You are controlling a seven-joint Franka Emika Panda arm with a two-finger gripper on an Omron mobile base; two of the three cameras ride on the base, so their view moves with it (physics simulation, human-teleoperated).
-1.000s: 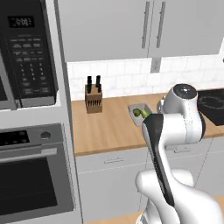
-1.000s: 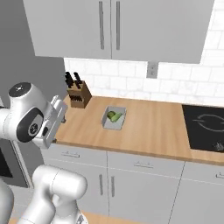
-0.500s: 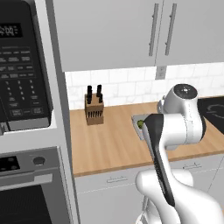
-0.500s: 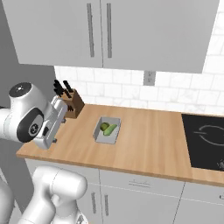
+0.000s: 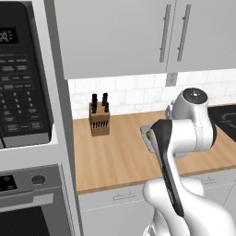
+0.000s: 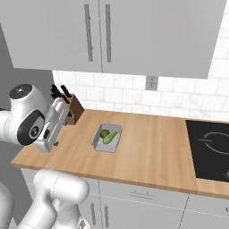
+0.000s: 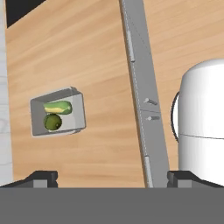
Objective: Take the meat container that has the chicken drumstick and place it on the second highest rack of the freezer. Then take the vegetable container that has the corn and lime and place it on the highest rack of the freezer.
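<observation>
Grey container point(image 6: 106, 138): mid-surface point(image 6: 152, 152), holding corn point(image 7: 57, 106) and lime point(image 7: 53, 122) side by side
My claw point(image 7: 111, 176): spread wide, empty, well apart from container

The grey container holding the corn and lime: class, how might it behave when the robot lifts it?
The container looks stiff-walled, so it likely keeps its shape. The round lime may roll if tilted. The corn lies loose and could slide.
</observation>
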